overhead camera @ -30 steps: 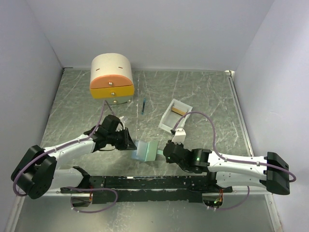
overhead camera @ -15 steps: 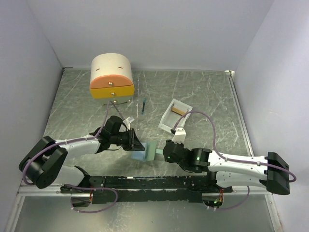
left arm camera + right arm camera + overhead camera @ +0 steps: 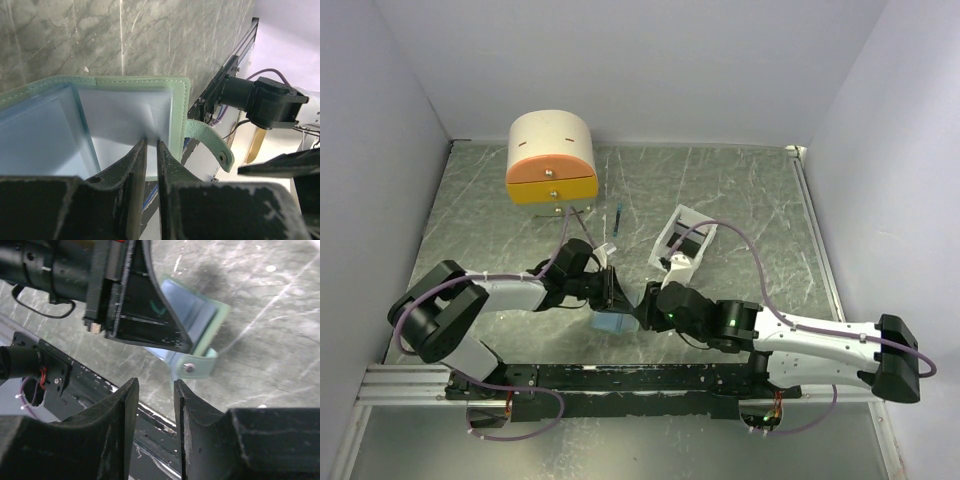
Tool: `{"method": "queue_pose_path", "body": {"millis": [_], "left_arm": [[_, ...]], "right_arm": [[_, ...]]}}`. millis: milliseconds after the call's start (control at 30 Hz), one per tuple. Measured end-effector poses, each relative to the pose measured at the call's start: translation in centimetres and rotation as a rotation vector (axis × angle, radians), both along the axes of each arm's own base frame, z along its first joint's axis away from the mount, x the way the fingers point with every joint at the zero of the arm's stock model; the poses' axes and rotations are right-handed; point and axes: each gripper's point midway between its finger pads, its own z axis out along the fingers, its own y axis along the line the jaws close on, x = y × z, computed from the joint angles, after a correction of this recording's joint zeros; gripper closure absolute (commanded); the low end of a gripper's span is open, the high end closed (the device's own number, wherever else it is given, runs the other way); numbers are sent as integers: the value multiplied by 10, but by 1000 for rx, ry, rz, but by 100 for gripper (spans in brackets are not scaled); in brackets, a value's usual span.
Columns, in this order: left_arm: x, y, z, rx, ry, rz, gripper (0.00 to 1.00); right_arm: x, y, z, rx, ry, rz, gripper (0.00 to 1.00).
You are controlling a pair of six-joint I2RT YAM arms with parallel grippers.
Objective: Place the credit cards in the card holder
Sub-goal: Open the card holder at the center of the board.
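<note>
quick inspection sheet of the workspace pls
surface: grey marbled table
job's things: card holder open, strap loose; credit cards not clearly seen
clutter: white tray, drawer box, blue stick
grippers: left hand nearly shut, empty, over the holder; right hand open, empty, beside the holder
cables: purple cables looped over both arms, one arcing above the tray
surroundings: plain white walls

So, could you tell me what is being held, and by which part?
The left gripper is empty, over the card holder; the right gripper holds nothing.
</note>
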Motion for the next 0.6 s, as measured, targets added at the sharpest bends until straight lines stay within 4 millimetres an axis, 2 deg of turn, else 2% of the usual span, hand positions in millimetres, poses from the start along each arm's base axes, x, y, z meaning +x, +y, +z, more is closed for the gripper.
{"method": "queue_pose_path", "body": {"millis": [333,600], "left_arm": [[-2,-4,-9,8,10,-9,77],[0,-7,-12,17,12,-10,78]], "right_arm": [[-7,35,-7,50,29,91,65],[-5,35,-27,-1,39,83,67]]}}
